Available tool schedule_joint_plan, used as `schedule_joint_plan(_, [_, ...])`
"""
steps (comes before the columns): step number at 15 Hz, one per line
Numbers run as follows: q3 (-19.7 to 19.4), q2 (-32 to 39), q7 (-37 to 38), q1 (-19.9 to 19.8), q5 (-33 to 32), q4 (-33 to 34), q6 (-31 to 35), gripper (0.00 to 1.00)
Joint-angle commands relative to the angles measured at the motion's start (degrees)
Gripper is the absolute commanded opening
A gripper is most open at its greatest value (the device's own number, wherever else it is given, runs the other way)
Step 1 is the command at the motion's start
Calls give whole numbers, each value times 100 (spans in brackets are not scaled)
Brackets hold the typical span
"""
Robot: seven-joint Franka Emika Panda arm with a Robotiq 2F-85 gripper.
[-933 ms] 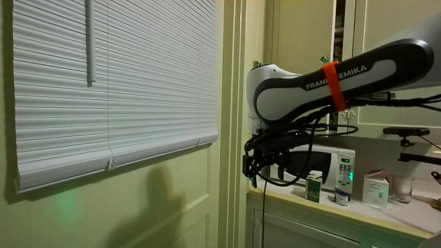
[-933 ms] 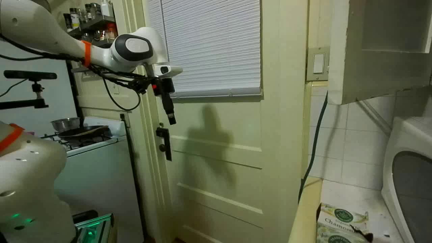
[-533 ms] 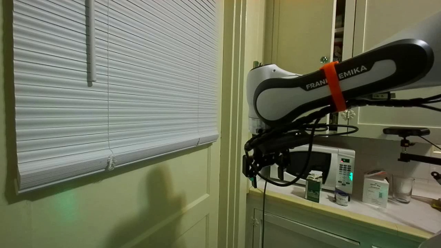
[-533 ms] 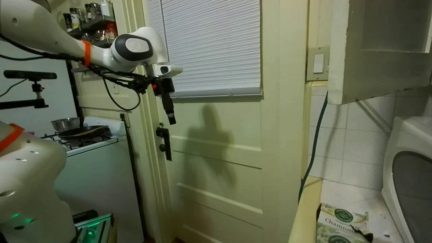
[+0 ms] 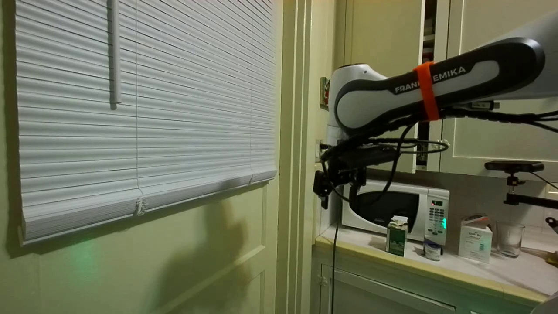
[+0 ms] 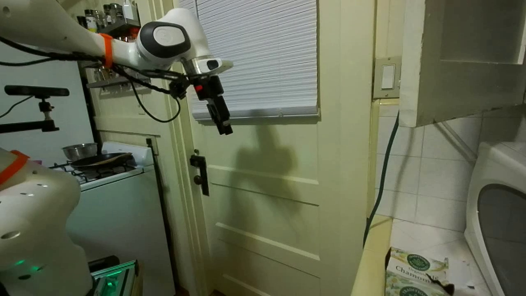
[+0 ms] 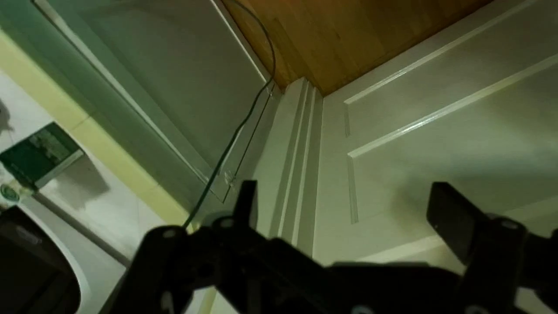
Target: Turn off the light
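Note:
The room light shows as a warm yellowish brightness on the walls and door; no lamp is in view. It casts the arm's shadow (image 6: 265,172) on the door. A white rocker switch (image 6: 387,77) in a metal plate is on the wall right of the door. In an exterior view the plate's edge (image 5: 318,150) shows just left of my wrist. My gripper (image 6: 226,128) points down in front of the door, across the blinds' lower edge and well left of the switch. It also shows in an exterior view (image 5: 339,201). In the wrist view the fingers (image 7: 344,187) are wide apart with nothing between them.
An open cabinet door (image 6: 460,61) hangs right of the switch. A dark cable (image 6: 384,176) runs below it. A microwave (image 5: 392,209), green carton (image 5: 396,235) and white box (image 5: 475,237) stand on the counter. A stove (image 6: 123,222) is at the left.
My arm and gripper have moved up in both exterior views and somewhat to the right. The shadow on the door has shifted right. The switch plate's edge has come into view beside the wrist.

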Motion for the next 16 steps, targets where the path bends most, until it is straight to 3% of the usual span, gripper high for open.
schedule_joint_plan(1, [-472,193,-1244,124,-398,680,-64,100])
schedule_joint_plan(4, [-806,446,-2240,53,-765,1398,-418,100])
schedule_joint_plan(8, [-1435,879,-3499,52,-979,2234,-288,100])
schedule_joint_plan(9, [-1229,537,-3038,69,-911,1736,-138,100])
schedule_joint_plan(16, [-1236,628,-3076,78,-907,1842,-138,100])
